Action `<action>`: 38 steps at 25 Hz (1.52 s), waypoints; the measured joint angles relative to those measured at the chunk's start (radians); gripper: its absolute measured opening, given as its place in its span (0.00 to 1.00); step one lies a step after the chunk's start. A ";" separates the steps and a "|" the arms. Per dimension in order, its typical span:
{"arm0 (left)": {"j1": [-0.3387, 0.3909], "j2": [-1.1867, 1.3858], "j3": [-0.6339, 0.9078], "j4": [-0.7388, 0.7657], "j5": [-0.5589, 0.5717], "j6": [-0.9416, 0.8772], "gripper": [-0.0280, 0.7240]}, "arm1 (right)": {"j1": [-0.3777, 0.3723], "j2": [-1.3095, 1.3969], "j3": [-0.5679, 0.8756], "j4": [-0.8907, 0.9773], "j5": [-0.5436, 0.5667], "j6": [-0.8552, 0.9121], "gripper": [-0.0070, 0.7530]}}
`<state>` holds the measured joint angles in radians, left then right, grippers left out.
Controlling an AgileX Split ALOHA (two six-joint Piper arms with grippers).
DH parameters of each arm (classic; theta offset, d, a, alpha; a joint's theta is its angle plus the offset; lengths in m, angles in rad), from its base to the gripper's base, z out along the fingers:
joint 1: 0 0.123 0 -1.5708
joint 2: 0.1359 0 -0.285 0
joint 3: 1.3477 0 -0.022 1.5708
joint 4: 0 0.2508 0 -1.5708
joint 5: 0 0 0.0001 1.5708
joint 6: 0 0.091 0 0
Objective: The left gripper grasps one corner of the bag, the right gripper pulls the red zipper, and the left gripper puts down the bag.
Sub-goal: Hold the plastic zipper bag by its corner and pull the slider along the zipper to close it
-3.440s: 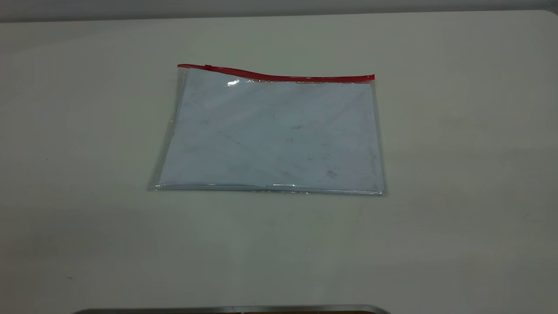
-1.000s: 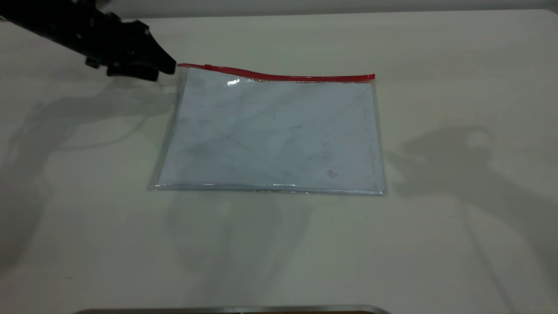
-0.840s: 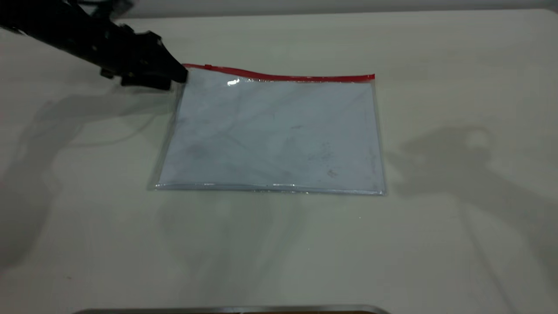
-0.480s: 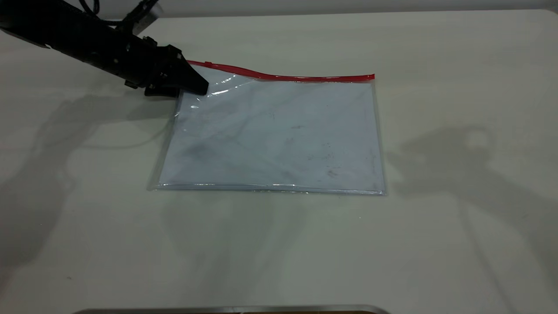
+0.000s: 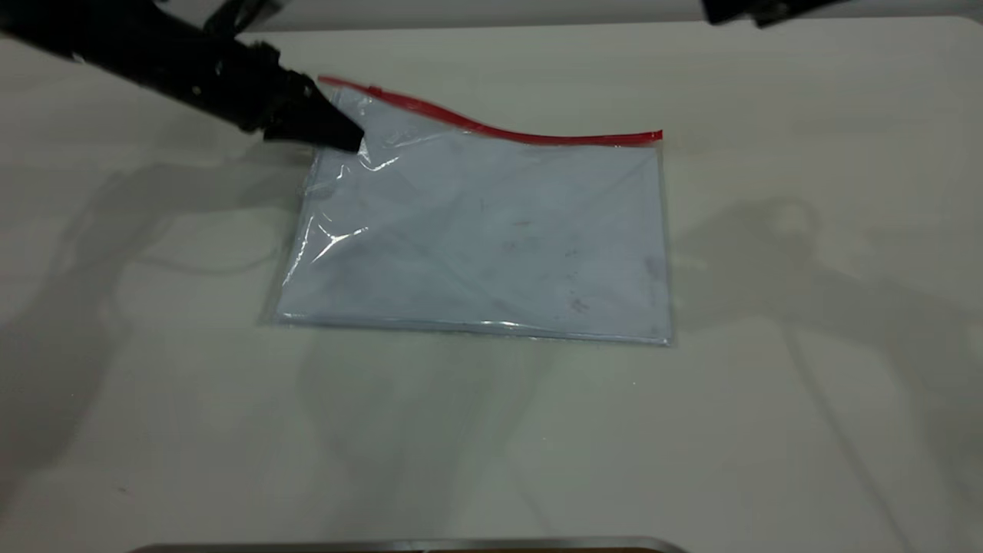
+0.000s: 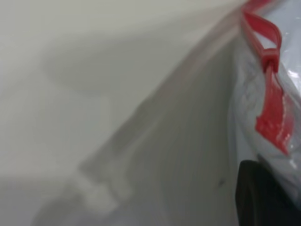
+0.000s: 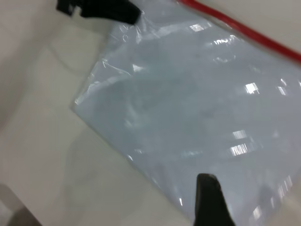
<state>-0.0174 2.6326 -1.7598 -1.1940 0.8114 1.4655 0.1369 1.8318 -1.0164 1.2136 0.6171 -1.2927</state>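
Note:
The bag [image 5: 491, 238], a clear pouch with pale sheets inside, lies on the table, its far-left corner raised. My left gripper [image 5: 347, 140] is shut on that corner and holds it off the table. The red zipper [image 5: 491, 130] runs along the far edge and rises toward the held corner. In the left wrist view the zipper's slider tab [image 6: 269, 56] sits close to my black fingertip [image 6: 263, 197]. My right gripper [image 5: 749, 9] hangs high at the far right, open and empty. In the right wrist view one of its fingers [image 7: 208, 188] is above the bag [image 7: 197, 103], and the left gripper [image 7: 134, 16] shows farther off.
The pale table [image 5: 806, 384] stretches on all sides of the bag. A thin metal edge [image 5: 407, 545] runs along the near border of the exterior view.
My left gripper came in from the left, closed on the bag's far-left corner and lifted it, so the zipper end rose. The right arm has entered at the top right.

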 joint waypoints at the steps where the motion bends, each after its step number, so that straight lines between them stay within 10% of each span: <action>1: -0.001 -0.010 0.000 0.001 0.016 0.054 0.11 | 0.000 0.030 -0.034 0.040 0.027 -0.056 0.66; 8: -0.014 -0.040 0.000 0.003 0.116 0.403 0.11 | 0.048 0.302 -0.291 0.287 0.168 -0.366 0.66; 19: -0.053 -0.040 0.000 0.024 0.121 0.613 0.11 | 0.177 0.640 -0.656 0.291 0.183 -0.368 0.66; 38: -0.056 -0.040 0.000 0.026 0.115 0.641 0.11 | 0.204 0.819 -0.834 0.354 0.196 -0.345 0.64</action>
<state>-0.0738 2.5922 -1.7598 -1.1684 0.9264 2.1063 0.3404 2.6511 -1.8502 1.5673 0.8134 -1.6379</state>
